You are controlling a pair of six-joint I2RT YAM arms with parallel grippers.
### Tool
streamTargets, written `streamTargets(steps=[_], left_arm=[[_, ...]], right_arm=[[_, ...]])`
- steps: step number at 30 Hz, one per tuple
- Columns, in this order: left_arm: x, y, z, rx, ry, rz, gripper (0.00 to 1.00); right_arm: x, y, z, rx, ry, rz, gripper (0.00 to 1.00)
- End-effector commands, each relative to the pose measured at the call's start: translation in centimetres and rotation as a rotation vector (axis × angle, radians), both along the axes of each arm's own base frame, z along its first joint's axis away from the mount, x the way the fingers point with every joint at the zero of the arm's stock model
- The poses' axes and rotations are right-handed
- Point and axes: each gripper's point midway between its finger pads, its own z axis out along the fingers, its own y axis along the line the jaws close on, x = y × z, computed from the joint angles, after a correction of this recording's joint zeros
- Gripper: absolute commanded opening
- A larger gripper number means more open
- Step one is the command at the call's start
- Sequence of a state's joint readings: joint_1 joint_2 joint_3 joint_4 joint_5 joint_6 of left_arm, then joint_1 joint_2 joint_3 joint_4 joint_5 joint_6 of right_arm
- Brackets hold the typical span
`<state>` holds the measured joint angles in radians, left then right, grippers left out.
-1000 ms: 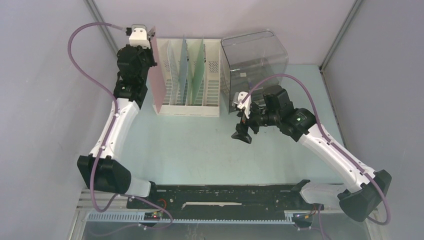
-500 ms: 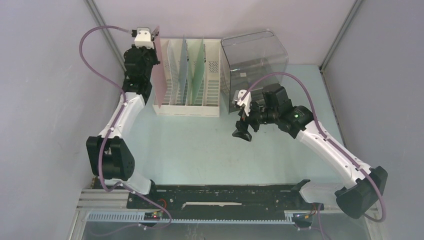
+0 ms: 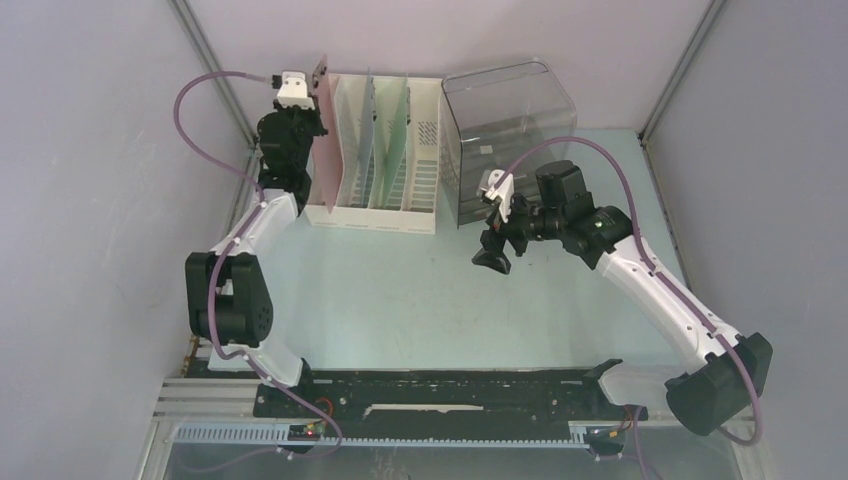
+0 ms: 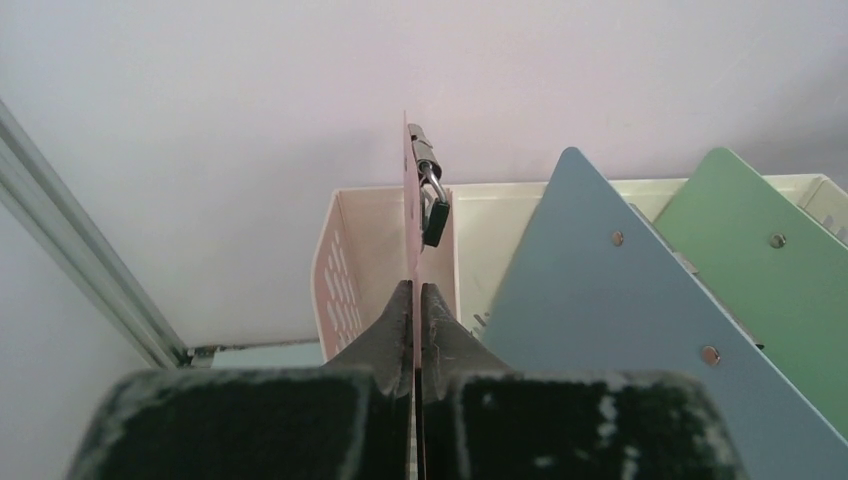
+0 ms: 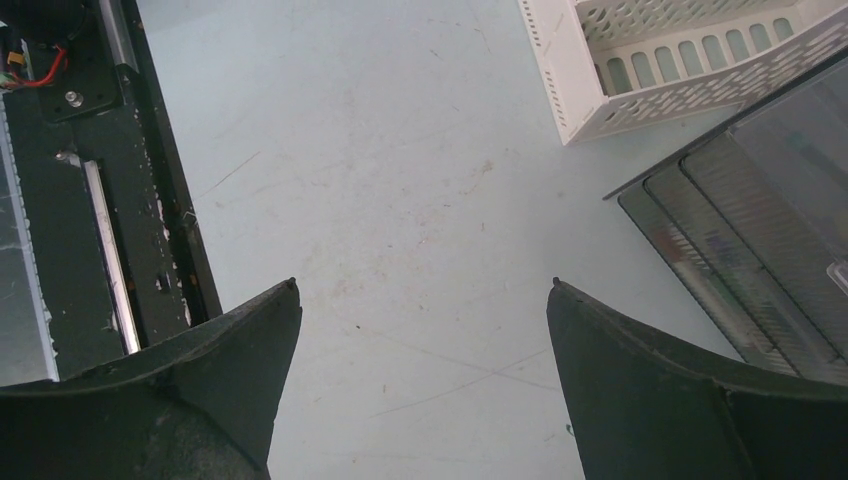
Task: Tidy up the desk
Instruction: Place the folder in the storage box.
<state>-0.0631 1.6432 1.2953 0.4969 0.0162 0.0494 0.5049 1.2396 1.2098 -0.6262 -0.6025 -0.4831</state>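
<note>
The left claw (image 4: 414,290) is clamping tight on the edge of a pink clipboard (image 4: 409,200), holding it upright with its metal clip at the top. The board is standing at the leftmost slot of a white file rack (image 4: 335,270); whether its bottom edge is resting on the rack floor cannot be told. A blue clipboard (image 4: 590,330) and a green clipboard (image 4: 760,270) are leaning in the slots to the right. The right claw (image 5: 422,285) is hanging with its jaws spread wide and gripping nothing. The desk (image 5: 400,150) is lying bare beneath it, not touching it. A clear bin (image 3: 510,110) is sitting just beside the rack at the desk's far edge, near the right claw.
</note>
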Motion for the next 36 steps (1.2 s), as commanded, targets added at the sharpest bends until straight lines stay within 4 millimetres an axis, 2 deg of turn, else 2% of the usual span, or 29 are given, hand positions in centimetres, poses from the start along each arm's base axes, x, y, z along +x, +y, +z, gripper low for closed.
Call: streamTargets(steps=[1, 5, 8, 16, 20, 21, 27, 33, 34, 36], left_arm=[[0.2, -0.6, -0.2, -0.004, -0.072, -0.048, 0.00], [0.1, -0.4, -2.3, -0.001, -0.044, -0.059, 0.01], [-0.2, -0.5, -3.6, -0.009, -0.023, -0.079, 0.07], [-1.8, -0.2, -4.9, -0.061, 0.028, -0.107, 0.61], [-2.2, -0.1, -5.4, -0.119, 0.143, -0.109, 0.75], [-2.1, 0.9, -5.7, -0.144, 0.180, -0.091, 0.77], [-1.6, 2.3, -7.2, -0.243, 0.427, -0.024, 0.81], [-2.1, 2.8, -6.8, -0.262, 0.483, 0.018, 0.80], [-2.1, 2.7, -6.9, -0.259, 0.498, 0.016, 0.78], [-2.0, 2.4, -6.9, -0.254, 0.525, -0.002, 0.69]], right_arm=[[-0.2, 0.0, 0.6, 0.031, 0.010, 0.011, 1.00], [-0.3, -0.3, 1.0, 0.044, 0.006, 0.011, 1.00], [-0.2, -0.5, 1.1, 0.051, 0.010, 0.008, 1.00], [-0.1, -0.8, 1.0, 0.050, 0.013, 0.005, 1.00], [-0.1, -0.8, 1.1, 0.054, 0.014, 0.006, 1.00], [-0.2, -0.8, 1.2, 0.055, 0.013, 0.009, 1.00], [-0.4, -0.9, 1.5, 0.060, 0.004, 0.015, 1.00], [-0.6, -0.9, 1.6, 0.063, 0.000, 0.019, 1.00], [-0.6, -1.0, 1.6, 0.062, 0.000, 0.019, 1.00], [-0.6, -1.0, 1.6, 0.060, -0.002, 0.021, 1.00]])
